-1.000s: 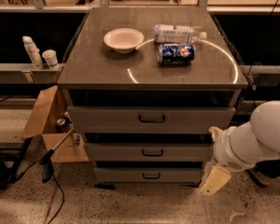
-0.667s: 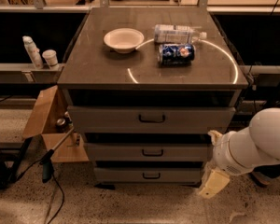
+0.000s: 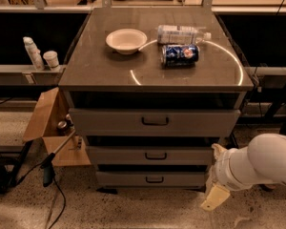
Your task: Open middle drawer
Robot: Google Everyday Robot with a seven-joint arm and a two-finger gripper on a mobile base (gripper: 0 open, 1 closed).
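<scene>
The middle drawer (image 3: 155, 155) is a grey flat front with a small dark bar handle, shut, between a wider top drawer (image 3: 155, 121) and a narrower bottom drawer (image 3: 154, 179). My white arm comes in from the lower right. My gripper (image 3: 214, 195) hangs low, just off the cabinet's right front corner, level with the bottom drawer. It is to the right of the middle drawer's handle and below it, and touches nothing.
On the cabinet top (image 3: 100, 70) lie a white bowl (image 3: 126, 40), a clear water bottle (image 3: 182, 34) and a blue soda can (image 3: 180, 54). An open cardboard box (image 3: 50, 128) stands left of the cabinet. Cables and a dark tool (image 3: 50, 168) lie on the floor at left.
My arm has sunk lower and drifted a little left toward the cabinet's right front corner. The drawers have not moved.
</scene>
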